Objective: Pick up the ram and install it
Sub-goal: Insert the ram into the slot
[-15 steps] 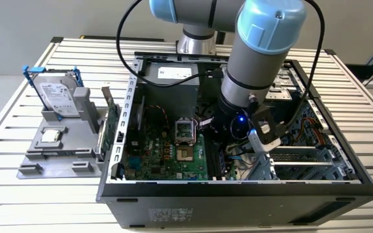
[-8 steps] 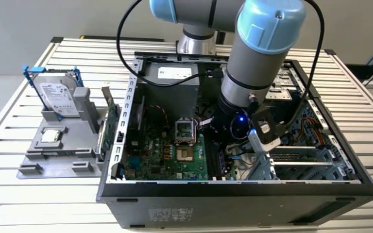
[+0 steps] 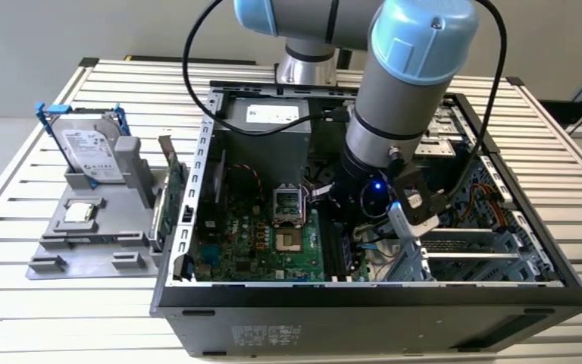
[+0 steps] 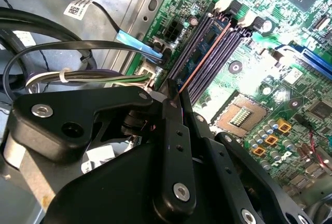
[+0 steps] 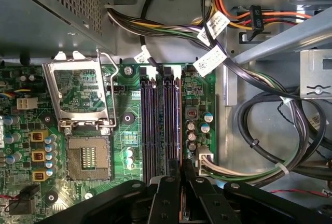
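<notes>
Gripper (image 4: pixel 175 95) closed on the ram (image 4: pixel 203 54) — we see it seated edgewise in a memory slot (image 5: pixel 171 125), at 3 o'clock from the CPU socket (image 5: pixel 89 156).

The computer case (image 3: pixel 372 303) lies open on the slatted table (image 3: pixel 28 318), the motherboard (image 3: pixel 261 243) flat on its floor. Toward the exterior view's left, just beside the case, a holder tray (image 3: pixel 89 227) carries the hard drive (image 3: pixel 91 155) upright and the expansion card (image 3: pixel 173 189) on edge. The arm (image 3: pixel 402 91) reaches down into the case — the gripper (image 4: pixel 174 99) sits directly over the memory slots (image 5: pixel 161 125). The processor socket (image 5: pixel 85 156) lies beside those slots (in both wrist views), the cable bundle (image 5: pixel 270 146) on their opposite side.
</notes>
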